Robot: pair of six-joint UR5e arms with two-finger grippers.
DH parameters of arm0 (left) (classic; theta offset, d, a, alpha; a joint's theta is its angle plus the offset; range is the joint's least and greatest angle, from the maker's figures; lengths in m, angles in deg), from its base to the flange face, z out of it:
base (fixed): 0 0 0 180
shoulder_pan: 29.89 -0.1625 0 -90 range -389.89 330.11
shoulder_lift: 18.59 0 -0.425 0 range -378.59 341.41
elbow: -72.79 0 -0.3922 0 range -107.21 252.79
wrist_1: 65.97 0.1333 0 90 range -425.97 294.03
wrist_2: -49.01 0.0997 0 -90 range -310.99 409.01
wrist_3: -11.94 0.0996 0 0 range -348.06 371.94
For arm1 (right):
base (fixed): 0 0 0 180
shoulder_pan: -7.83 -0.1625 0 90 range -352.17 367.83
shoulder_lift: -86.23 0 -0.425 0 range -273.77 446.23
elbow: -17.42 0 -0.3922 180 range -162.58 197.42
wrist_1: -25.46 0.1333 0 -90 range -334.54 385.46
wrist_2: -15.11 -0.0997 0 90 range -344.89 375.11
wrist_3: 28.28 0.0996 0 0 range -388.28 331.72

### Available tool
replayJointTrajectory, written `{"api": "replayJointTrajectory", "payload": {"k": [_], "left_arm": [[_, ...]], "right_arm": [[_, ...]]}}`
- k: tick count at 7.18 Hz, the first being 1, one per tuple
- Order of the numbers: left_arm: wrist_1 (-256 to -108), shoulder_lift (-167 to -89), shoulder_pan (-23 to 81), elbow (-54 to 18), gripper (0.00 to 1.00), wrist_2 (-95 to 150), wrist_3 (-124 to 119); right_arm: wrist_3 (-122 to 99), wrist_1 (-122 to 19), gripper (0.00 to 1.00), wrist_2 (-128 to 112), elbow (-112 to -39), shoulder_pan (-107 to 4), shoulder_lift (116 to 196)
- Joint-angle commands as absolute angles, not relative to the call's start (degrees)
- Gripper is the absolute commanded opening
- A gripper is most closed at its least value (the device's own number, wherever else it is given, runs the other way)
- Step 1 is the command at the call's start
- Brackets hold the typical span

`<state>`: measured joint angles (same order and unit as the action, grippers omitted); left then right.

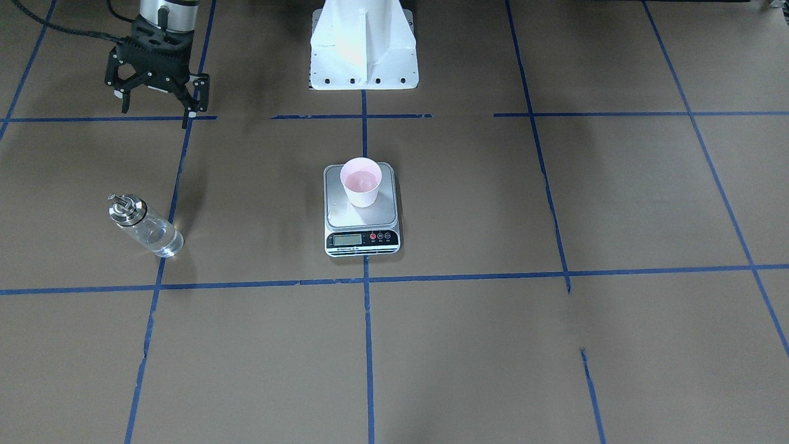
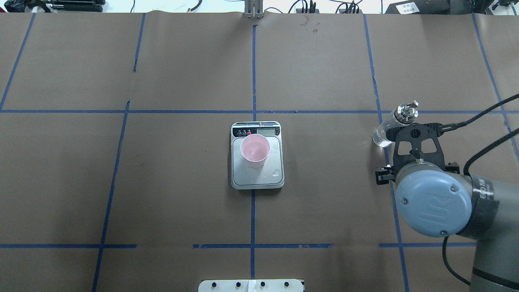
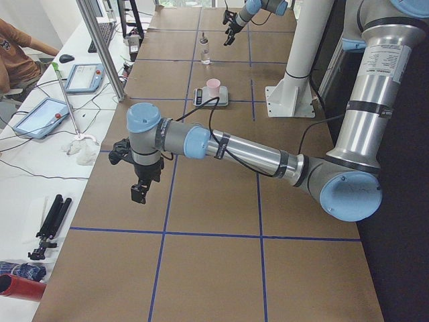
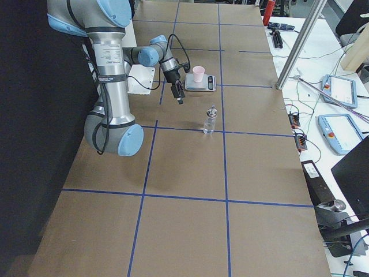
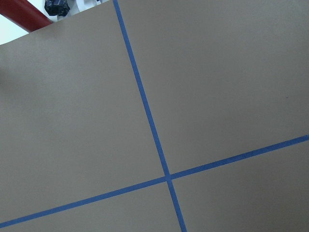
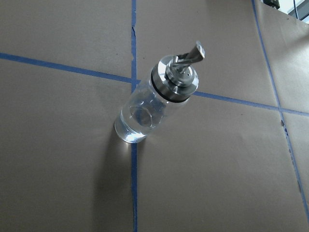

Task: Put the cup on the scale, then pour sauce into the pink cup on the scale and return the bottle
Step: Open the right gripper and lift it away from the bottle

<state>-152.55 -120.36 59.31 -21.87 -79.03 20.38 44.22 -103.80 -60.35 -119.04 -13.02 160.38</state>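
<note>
Exterior front-facing view: cup upright on the scale, roughly mid-platform, with the display strip on the side away from the robot. Overhead exterior view: a few clear droplets lie on the platform beside the cup. Bottle stands upright on the table, its base on a blue tape line, well apart from the scale on the robot's right. Sauce fills only the lower part of the glass; the metal spout cap is on. Right gripper hovers near the bottle on the robot's side, jaws spread, holding nothing, clear of the glass. Left gripper shows only in the exterior left view, over bare table far from the scale; its jaws are apart.
</note>
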Motion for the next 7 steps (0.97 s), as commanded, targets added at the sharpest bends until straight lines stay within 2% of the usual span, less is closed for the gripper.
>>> {"api": "replayJointTrajectory", "payload": {"k": [1, 4, 7], "left_arm": [[-152.54, -120.36, 59.32, -22.21, 1.00, -79.05, 20.38], [-150.45, -119.84, 59.41, -25.28, 1.00, -79.22, 20.38], [-144.29, -120.19, 59.41, -27.58, 1.00, -79.49, 20.73]], "right_arm": [[36.19, -113.67, 1.00, -66.85, -119.43, -19.90, 151.63], [9.88, -109.13, 1.00, -83.25, -116.46, -39.72, 150.91], [-23.44, -106.47, 1.00, -105.07, -103.57, -64.35, 152.93]]}}
